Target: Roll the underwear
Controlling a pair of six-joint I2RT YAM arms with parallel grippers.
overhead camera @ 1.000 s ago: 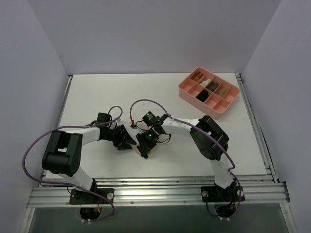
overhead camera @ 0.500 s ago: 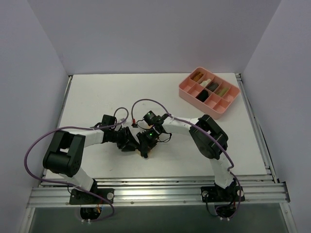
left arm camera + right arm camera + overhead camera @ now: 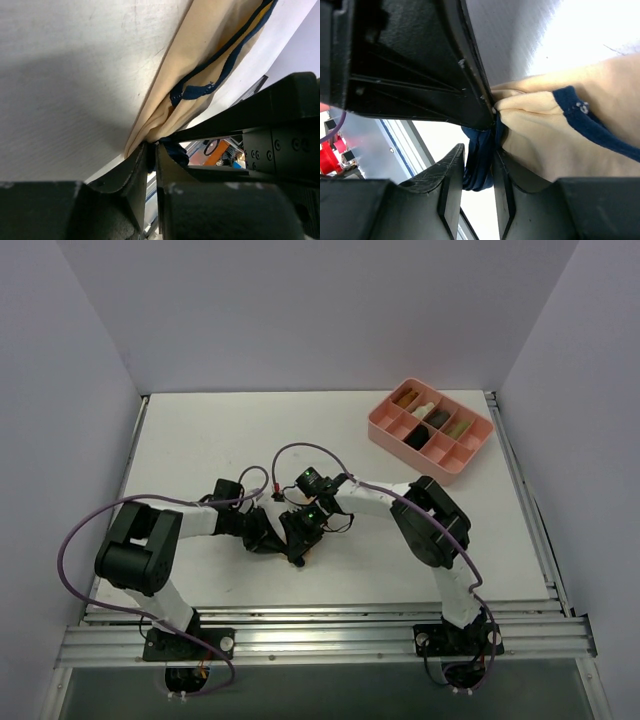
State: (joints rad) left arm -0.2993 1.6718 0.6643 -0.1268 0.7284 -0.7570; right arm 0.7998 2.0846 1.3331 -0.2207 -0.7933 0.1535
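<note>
The underwear [image 3: 200, 55] is tan cloth with dark blue trim, lying on the white table. In the left wrist view my left gripper [image 3: 152, 145] is shut on its near corner. My right gripper [image 3: 479, 150] stands slightly open. A fold of the dark trim [image 3: 480, 165] hangs between its fingers, filling the gap, and tan cloth [image 3: 560, 145] bunches just beyond. Seen from above, the two grippers [image 3: 270, 537] [image 3: 300, 540] meet tip to tip at the table's front middle and cover nearly all of the garment.
A pink divided tray [image 3: 455, 468] with rolled cloths sits at the back right. A metal rail [image 3: 330, 632] runs along the table's near edge. White walls close in the left, back and right. Purple cables [image 3: 300, 450] loop over both arms.
My left gripper slid right to the garment and closed on its corner. My right gripper, shut before, has parted its jaws a little.
</note>
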